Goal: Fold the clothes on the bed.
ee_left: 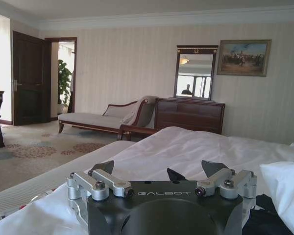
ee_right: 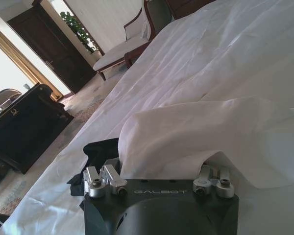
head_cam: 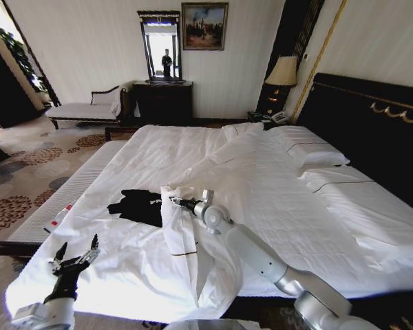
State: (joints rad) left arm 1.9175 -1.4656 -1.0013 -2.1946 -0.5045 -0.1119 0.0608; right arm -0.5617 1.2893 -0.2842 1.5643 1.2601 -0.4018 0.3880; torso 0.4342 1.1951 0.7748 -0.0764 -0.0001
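The black T-shirt [head_cam: 139, 205] lies crumpled on the white bed [head_cam: 282, 192], near its foot on the left side. A raised fold of white duvet [head_cam: 182, 227] lies against the shirt's right edge and covers part of it. My right gripper [head_cam: 173, 201] reaches in from the right at that fold, just beside the shirt. In the right wrist view the duvet fold [ee_right: 196, 132] drapes over the gripper [ee_right: 159, 169], with the shirt [ee_right: 99, 149] just beyond. My left gripper [head_cam: 76, 249] hovers open over the bed's foot corner, short of the shirt; it [ee_left: 159, 169] is empty.
A long white-cushioned bench [head_cam: 76, 185] runs along the bed's left side, with a small red-and-white object [head_cam: 57, 218] on it. The dark headboard [head_cam: 372, 130] and pillows [head_cam: 310, 148] are to the right. A chaise longue [head_cam: 89, 108] and a dark dresser [head_cam: 162, 100] stand at the far wall.
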